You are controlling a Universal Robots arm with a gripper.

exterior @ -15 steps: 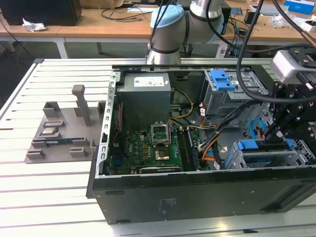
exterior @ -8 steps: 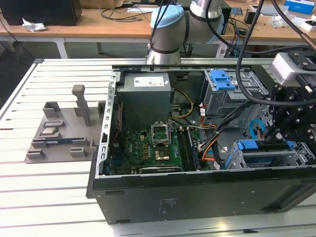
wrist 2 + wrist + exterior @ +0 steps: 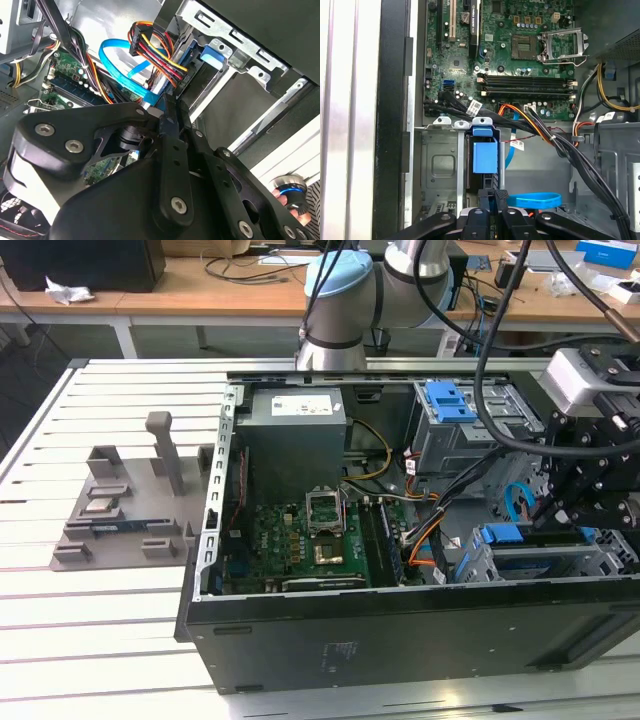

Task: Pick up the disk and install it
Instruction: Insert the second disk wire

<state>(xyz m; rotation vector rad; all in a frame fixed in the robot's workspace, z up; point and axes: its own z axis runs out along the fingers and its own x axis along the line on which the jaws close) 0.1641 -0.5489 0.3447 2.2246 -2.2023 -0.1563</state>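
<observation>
The gripper (image 3: 495, 197) sits low in the computer case (image 3: 400, 640), fingers drawn close together around the disk's (image 3: 484, 157) end; the disk stands in its metal bay (image 3: 440, 165), blue rail showing; beyond lie cables (image 3: 540, 125) and the motherboard (image 3: 520, 55); insertion seems mostly done, final seating unconfirmed.

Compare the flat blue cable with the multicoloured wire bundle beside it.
The blue cable is one flat single-colour ribbon; the wire bundle is many thin wires, red, yellow, orange and black. The blue cable bends in a loop; the wire bundle runs straighter into a dark plug. Both sit inside the case.
</observation>
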